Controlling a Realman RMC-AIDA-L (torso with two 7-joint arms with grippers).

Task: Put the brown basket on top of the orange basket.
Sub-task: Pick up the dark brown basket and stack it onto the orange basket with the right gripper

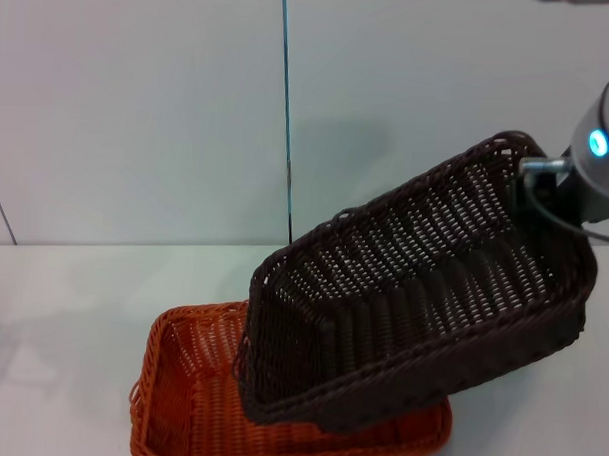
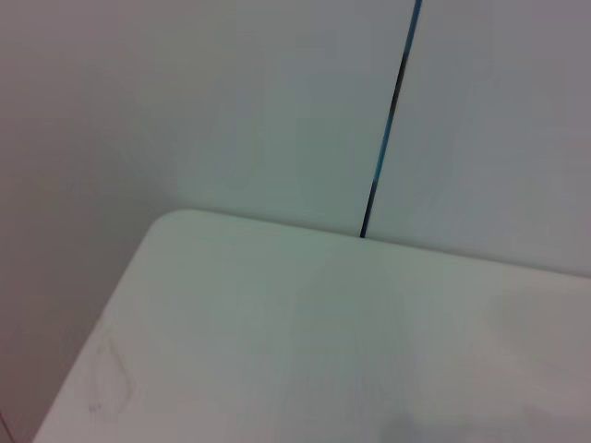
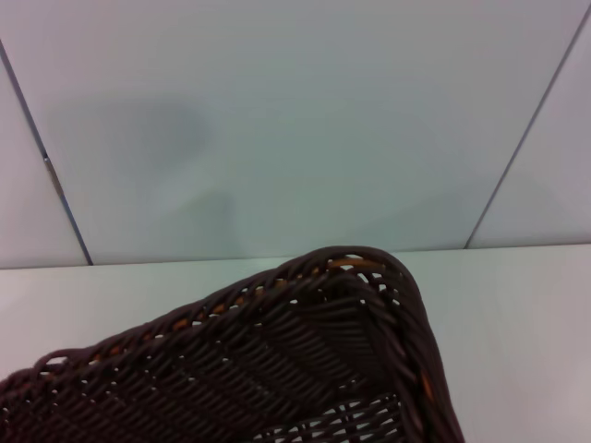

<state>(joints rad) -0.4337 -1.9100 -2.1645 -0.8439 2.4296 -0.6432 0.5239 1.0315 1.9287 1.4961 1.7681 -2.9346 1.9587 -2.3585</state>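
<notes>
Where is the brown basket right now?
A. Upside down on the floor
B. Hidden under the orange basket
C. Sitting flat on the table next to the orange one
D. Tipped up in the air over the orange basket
D: the brown basket hangs tilted, raised at the end by the right gripper, its low end over the orange basket.

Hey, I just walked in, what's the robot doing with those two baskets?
The right arm's gripper holds the brown basket by its far right rim, tilted, with the low end dipping into the orange basket that sits on the white table. The brown basket is not yet seated flat on top. The left arm is away from the baskets; its wrist camera sees only bare table and wall.
</notes>
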